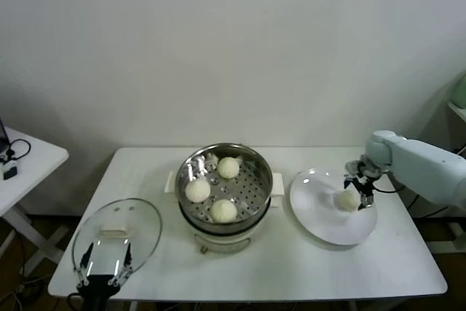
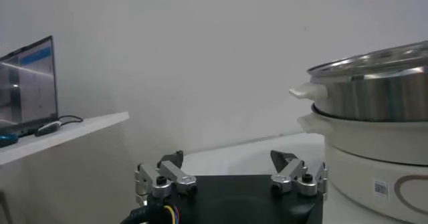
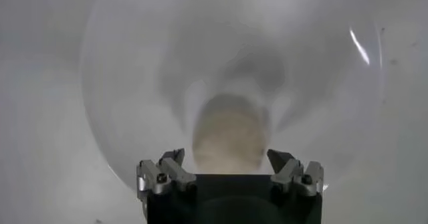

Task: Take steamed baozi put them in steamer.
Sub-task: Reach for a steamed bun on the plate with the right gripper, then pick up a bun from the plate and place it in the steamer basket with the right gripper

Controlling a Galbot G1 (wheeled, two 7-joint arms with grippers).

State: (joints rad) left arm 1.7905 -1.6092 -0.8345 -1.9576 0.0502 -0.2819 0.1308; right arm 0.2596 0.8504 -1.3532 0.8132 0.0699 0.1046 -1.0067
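Three creamy baozi (image 1: 197, 190) (image 1: 228, 167) (image 1: 223, 211) lie in the shiny steamer (image 1: 256, 192) at the table's middle. A fourth baozi (image 1: 348, 199) lies on the white plate (image 1: 320, 220) to the right. My right gripper (image 1: 359, 187) is open just above this baozi; in the right wrist view the baozi (image 3: 228, 133) sits between the spread fingertips (image 3: 173, 158), apart from them. My left gripper (image 1: 104, 276) is open and empty at the table's front left, over the glass lid. In the left wrist view its gripper (image 2: 228, 159) faces the wall, with the steamer off to the right.
A round glass lid (image 1: 116, 231) lies flat at the table's front left. A small white side table (image 1: 22, 162) with a laptop (image 2: 27, 85) stands at far left. The wall is close behind the table.
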